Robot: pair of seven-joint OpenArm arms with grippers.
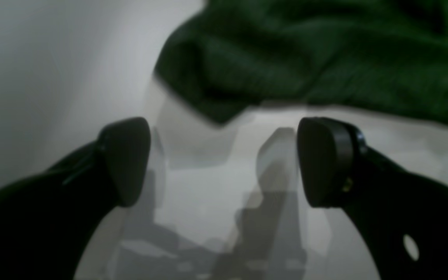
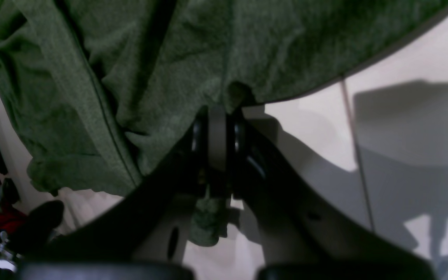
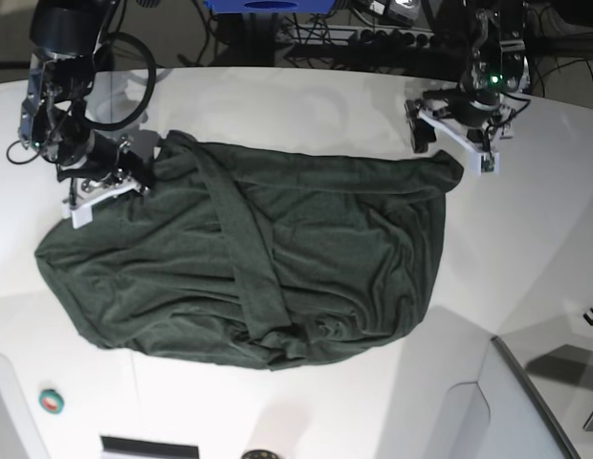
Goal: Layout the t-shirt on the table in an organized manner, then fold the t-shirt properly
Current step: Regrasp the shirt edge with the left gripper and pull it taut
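The dark green t-shirt (image 3: 249, 258) lies spread across the middle of the glossy white table (image 3: 526, 220), wider than it is deep, with long creases and a folded band of cloth running from its upper left down toward the lower middle, where the fabric bunches in wrinkles. Its lower edge curves in a rough arc, and bare tabletop shows on every side of it.

In the base view the right gripper (image 3: 143, 174) sits at the shirt's upper left corner, touching the cloth. The right wrist view shows its two black fingers (image 2: 193, 155) pressed together on a pinch of the green knit: a small tuft of the fabric pokes out above the fingertips and another bit hangs below them (the hem line of the shirt runs off to the right just above). A thin dark seam line (image 2: 358, 155) in the tabletop runs down the right of that view, crossed by the arm's shadow.

The left gripper (image 3: 448, 134) is at the shirt's upper right corner. In the left wrist view, which is blurred, its dark pads (image 1: 321, 161) stand wide apart with only white table between them, and the shirt's rounded, folded edge lies just beyond the fingertips, not between them.

A small round green and red object (image 3: 51, 401) rests near the table's lower left edge, well apart from the shirt
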